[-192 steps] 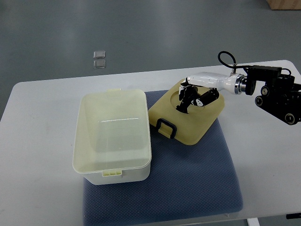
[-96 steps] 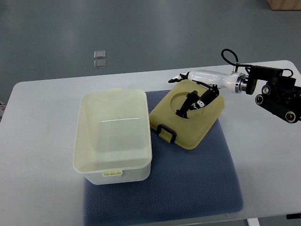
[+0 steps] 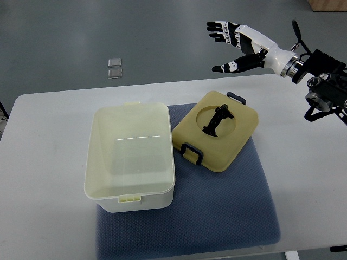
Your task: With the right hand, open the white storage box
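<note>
**A:** Grey floor fills the far side, and the white tabletop (image 3: 49, 162) runs across the near half with a blue mat (image 3: 227, 211) laid over its middle.

**B:** And the box (image 3: 130, 157) sits open on the mat's left part, spilling over the mat's left edge onto the tabletop. Cream-white walls, a clear view down to its bottom, a small latch tab on the near rim and another on the far rim.

**A:** Look just to its right: the lid (image 3: 217, 132) lies flat on the mat, turned at an angle, one corner close to the box's right wall. Dark clips at the near-left edge and the far edge, and a black handle in the round recess at its centre.

**B:** Now the right hand (image 3: 238, 43): it hangs high beyond the tabletop's far edge, over the floor, well apart from the lid. Fingers (image 3: 219, 30) spread wide, thumb out, holding nothing at all.

**A:** Its arm comes in from the right edge, black joints over the tabletop's far-right corner.

**B:** One more thing: two small clear squares (image 3: 114, 67) lie on the floor beyond the tabletop, one right behind the other.
</note>
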Robot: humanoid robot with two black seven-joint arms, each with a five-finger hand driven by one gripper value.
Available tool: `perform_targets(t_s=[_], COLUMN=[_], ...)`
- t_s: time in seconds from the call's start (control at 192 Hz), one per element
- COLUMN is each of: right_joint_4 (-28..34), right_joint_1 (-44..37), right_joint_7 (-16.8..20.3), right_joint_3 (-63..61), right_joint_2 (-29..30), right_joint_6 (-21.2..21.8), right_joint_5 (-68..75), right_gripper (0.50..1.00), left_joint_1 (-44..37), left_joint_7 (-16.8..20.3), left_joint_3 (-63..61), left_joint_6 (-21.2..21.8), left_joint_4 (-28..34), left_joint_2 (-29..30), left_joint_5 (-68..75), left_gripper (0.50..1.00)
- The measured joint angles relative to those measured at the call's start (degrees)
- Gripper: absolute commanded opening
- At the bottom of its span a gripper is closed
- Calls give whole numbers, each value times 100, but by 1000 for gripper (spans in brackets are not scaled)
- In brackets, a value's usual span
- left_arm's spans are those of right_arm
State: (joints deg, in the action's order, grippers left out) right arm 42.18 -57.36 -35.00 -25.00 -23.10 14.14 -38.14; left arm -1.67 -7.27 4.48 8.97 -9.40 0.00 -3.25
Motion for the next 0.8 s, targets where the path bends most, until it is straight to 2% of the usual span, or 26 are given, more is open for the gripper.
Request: perform_targets(t_s=[0.214,0.318,0.433,0.517,0.799], right_joint_4=[-356,-573,-670,-698,-696], right_joint_1=[262,336,351,373,527], right_joint_7=[14,271,843,1090,1129], right_joint_3=[-135,-135,-135,-135,-138], right_joint_2=[14,38,233,345,569], right_joint_6=[-6,4,-59,-68,-225], right_joint_5=[2574,3333,3696,3796,3822], right_gripper=[928,928,928,928,930], left_joint_1=[0,0,0,0,1], left_joint_7=[0,0,0,0,0], left_joint_3=[0,0,0,0,-8], left_joint_6=[0,0,0,0,0], left_joint_4=[0,0,0,0,-8], left_joint_2=[0,0,0,0,0], left_joint_5=[0,0,0,0,0], left_gripper=[1000,1000,1000,1000,1000])
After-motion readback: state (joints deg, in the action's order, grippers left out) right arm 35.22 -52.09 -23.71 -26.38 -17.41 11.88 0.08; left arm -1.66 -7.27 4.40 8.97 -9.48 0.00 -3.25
